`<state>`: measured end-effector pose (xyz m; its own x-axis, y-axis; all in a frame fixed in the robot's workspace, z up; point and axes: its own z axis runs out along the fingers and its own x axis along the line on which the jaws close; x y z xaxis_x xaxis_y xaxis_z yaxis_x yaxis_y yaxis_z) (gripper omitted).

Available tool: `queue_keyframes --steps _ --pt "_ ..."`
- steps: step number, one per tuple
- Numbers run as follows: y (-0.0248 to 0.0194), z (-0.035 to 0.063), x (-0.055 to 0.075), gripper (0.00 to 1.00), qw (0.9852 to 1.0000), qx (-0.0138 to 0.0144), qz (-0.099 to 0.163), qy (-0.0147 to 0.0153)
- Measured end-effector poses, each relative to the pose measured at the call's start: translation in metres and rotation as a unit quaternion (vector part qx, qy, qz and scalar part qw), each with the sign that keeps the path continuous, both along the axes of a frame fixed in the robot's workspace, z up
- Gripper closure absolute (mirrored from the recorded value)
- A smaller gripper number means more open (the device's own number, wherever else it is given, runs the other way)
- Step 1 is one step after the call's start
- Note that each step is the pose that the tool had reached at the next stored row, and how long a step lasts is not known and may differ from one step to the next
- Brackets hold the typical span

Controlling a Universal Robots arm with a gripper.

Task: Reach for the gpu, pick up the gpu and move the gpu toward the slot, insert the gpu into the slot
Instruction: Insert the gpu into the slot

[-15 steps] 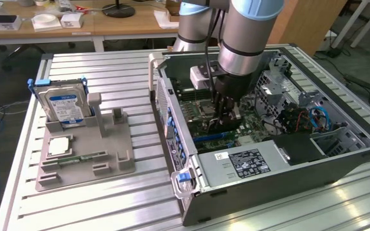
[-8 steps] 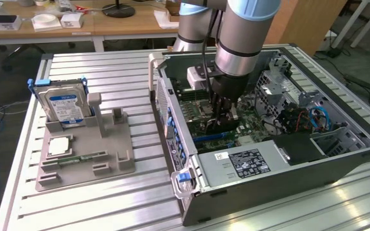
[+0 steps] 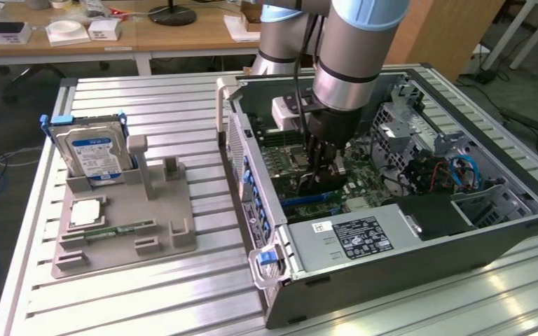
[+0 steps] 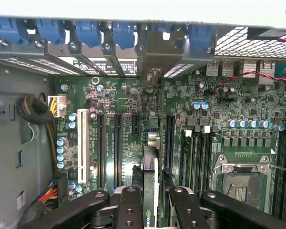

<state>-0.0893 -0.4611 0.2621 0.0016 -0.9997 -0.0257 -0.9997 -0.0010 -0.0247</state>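
Inside the open computer case (image 3: 250, 150), my gripper (image 3: 321, 178) reaches down over the green motherboard (image 4: 181, 102). It is shut on the gpu (image 4: 150, 183), which stands on edge between the two black fingers (image 4: 131, 207). The card's metal end bracket (image 4: 152, 78) points at the case's rear wall with the blue latches. The card hangs just above the board, in line between two long black slots (image 4: 169, 138), and I cannot tell whether its edge touches a slot. In the exterior view the gpu (image 3: 308, 185) shows as a dark card under the fingers, above a blue slot (image 3: 308, 200).
A grey holder (image 3: 124, 224) at the exterior view's left carries a blue-labelled hard drive (image 3: 96, 150), a thin memory stick (image 3: 115, 229) and a square chip (image 3: 84, 212). The power supply (image 3: 358, 238), the processor socket (image 4: 240, 179) and a cable bundle (image 4: 35, 112) crowd the case.
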Motion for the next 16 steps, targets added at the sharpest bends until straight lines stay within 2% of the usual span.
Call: queue_keyframes --steps 8,16 --pt "0.0 -0.006 -0.0011 0.74 1.0 -0.0004 0.0 0.0007" --pt "0.0 -0.008 -0.0018 0.74 1.0 -0.0005 0.0 0.0015"
